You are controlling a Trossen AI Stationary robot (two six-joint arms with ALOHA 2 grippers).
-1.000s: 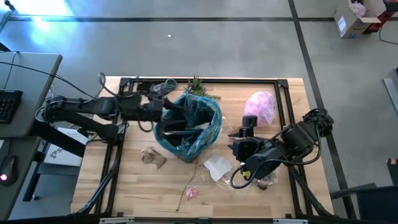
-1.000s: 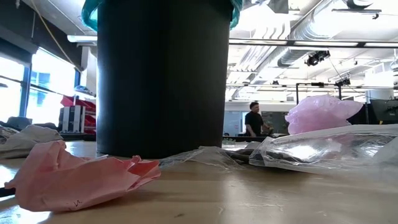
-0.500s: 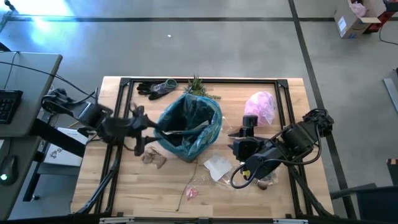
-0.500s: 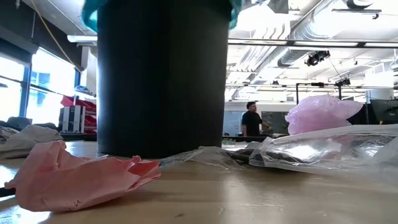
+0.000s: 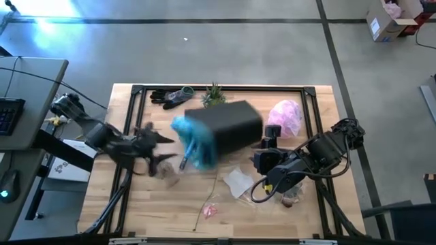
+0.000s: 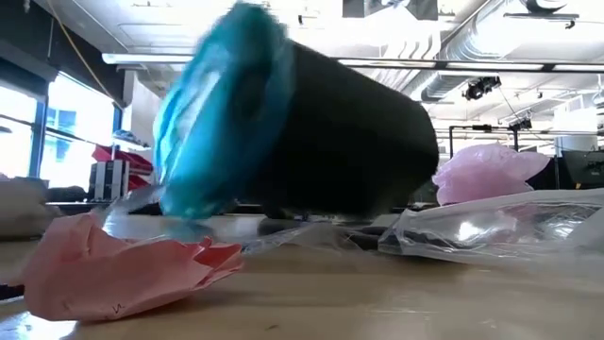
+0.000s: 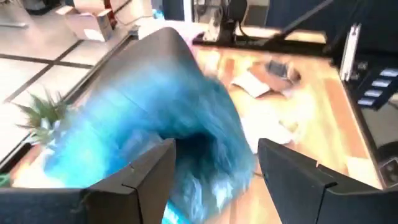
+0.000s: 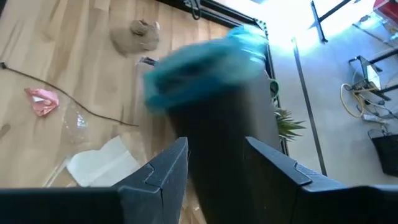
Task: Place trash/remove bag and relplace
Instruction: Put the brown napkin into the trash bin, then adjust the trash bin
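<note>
At table centre, in the high view, lies the black bin (image 5: pixel 228 126), tipped onto its side and blurred, probably caught mid-fall. Long axis running from about 2 o'clock to 8 o'clock, closed base toward the pink bag (image 5: pixel 286 116), mouth toward the left gripper (image 5: pixel 158 148). Wrapped over the rim, the bag (image 5: pixel 194 144), its teal film bunched around the opening and spilling toward 8 o'clock; seen level across the table as a teal ring (image 6: pixel 219 113) facing left, raised off the wood.

At 9 o'clock from the mouth, the left gripper, fingers (image 7: pixel 140 180) spread wide with nothing between them, facing straight into the liner's dark opening, likely lined up so as to take hold of the rim and strip the film off. Hard to say from the blur whether a fingertip touches the plastic.

At 4 o'clock from the bin, the right gripper (image 5: pixel 267 151), just beside the base, fingers (image 8: pixel 163 174) parted around empty air, seemingly placed as a stop behind the body.

Scattered toward 6 o'clock, the trash: a white paper scrap (image 5: pixel 238 182), a brownish lump (image 5: pixel 165 175), a pink crumple (image 5: pixel 209 211) and a clear wrapper (image 6: pixel 491 227).

Beyond, at 12 o'clock, dark gloves (image 5: pixel 167 96) and a small plant (image 5: pixel 213 94).
</note>
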